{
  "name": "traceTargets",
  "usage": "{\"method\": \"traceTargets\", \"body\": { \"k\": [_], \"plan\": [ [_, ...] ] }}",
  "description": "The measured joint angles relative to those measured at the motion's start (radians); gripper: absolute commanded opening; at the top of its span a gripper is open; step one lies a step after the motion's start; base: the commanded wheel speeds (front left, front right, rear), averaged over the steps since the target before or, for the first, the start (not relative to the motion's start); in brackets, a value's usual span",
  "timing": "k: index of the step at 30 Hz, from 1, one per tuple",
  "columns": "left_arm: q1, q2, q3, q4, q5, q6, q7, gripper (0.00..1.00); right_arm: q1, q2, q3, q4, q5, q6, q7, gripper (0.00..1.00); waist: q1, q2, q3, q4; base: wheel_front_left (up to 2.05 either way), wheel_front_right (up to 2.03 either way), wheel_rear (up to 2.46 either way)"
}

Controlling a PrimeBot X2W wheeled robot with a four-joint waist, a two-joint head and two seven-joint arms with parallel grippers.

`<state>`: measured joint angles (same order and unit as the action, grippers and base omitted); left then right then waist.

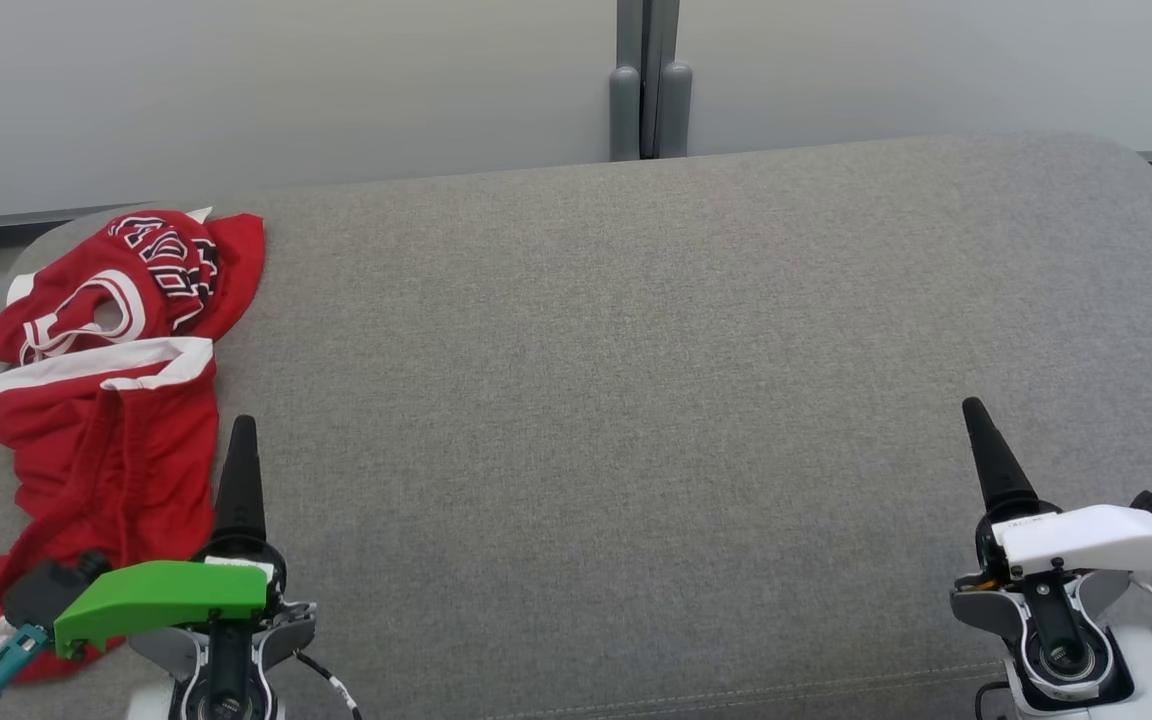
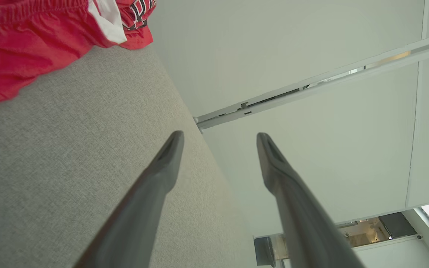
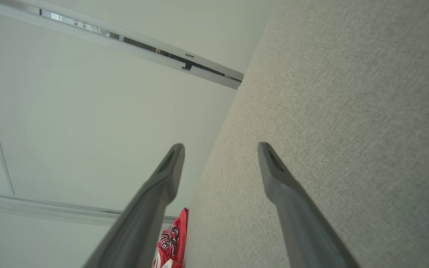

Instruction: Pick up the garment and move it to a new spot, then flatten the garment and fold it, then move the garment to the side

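while left pincer (image 2: 220, 137) and right pincer (image 3: 221, 146) gape empty, garment (image 1: 106, 400) lies on grey upholstery (image 1: 636, 400).

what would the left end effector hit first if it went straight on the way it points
Probably nothing soon: the left end effector points along the grey cushion toward the pale wall, with the garment off to one side. Depth is unclear.

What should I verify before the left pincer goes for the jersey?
1. Left pincer open, empty: ok.
2. Right pincer open, empty: ok.
3. Garment in view, on the robot's left: ok.
4. Garment flat: not ok, crumpled.
5. Gray cushion bare at centre for spreading: ok.
6. Garment's far-left edge fully on the cushion: cannot tell.
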<state>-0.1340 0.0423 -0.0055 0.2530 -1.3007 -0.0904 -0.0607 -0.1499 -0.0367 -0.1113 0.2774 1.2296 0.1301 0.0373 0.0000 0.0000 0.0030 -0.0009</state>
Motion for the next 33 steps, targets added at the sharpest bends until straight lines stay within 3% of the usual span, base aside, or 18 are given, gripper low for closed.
{"method": "traceTargets", "body": {
  "k": [19, 33],
  "plan": [
    [0.034, 0.001, -0.007, -0.043, 0.416, 0.044, -0.055, 1.0, 0.021, -0.004, 0.098, -0.069, -0.444, 0.0, -0.085, 1.0, 0.0, 0.0, 0.0, 0.004, 0.0, 0.0, 0.0],
    [0.064, 0.002, -0.021, -0.024, 0.637, 0.064, -0.086, 1.0, 0.042, -0.005, 0.129, -0.076, -0.638, 0.0, -0.129, 1.0, 0.0, 0.0, -0.001, 0.009, 0.0, 0.0, 0.0]
  ]
}}
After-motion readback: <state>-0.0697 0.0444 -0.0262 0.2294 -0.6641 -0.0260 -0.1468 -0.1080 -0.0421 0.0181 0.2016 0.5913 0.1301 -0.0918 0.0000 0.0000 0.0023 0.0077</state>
